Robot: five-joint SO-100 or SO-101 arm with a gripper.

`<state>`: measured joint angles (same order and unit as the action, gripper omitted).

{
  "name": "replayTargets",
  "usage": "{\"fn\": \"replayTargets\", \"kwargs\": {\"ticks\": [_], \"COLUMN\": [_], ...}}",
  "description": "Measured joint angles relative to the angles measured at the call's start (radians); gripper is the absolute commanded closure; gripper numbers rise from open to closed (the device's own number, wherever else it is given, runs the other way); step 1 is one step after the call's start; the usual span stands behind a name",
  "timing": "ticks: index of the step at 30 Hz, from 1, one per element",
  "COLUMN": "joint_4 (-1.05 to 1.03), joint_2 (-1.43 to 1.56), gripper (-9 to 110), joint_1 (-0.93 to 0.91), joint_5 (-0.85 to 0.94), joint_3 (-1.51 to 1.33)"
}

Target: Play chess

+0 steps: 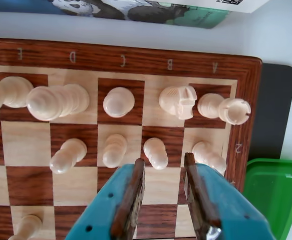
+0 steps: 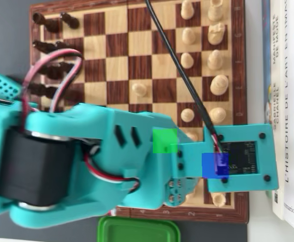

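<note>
Chessboard (image 1: 135, 55) lies flat on worktop, glossy wood veneer, dark and light squares, rim lettered E to A along far edge in wrist view. White pieces, pale turned wood, stand upright on near ranks: rook (image 1: 234, 110) on A corner, knight (image 1: 179, 101) on B, its head seemingly turned right, though steep angle blurs it. Round-topped pawn (image 1: 156, 152) just ahead of gripper (image 1: 165, 167). Jaws parted, empty, teal plastic with brown pads (image 1: 133, 192), over second rank. Dark pieces (image 2: 48, 45) opposite side. Green plastic tub (image 1: 273, 192) beside board. Books (image 2: 288, 101) along edge.

Teal printed arm (image 2: 111, 161), black motor (image 2: 33, 169), red-white cables (image 2: 61, 70)
</note>
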<state>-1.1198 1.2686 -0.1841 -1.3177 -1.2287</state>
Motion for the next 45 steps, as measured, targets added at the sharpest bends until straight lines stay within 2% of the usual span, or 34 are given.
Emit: {"fn": "replayTargets", "kwargs": {"ticks": [17,45], "joint_4": [0.000,0.000], "joint_2": [-0.169,-0.181], "gripper": [88,84], "joint_1": [0.000,-0.025], "joint_5": [0.000,0.035], "joint_3": [0.178,0.186]}}
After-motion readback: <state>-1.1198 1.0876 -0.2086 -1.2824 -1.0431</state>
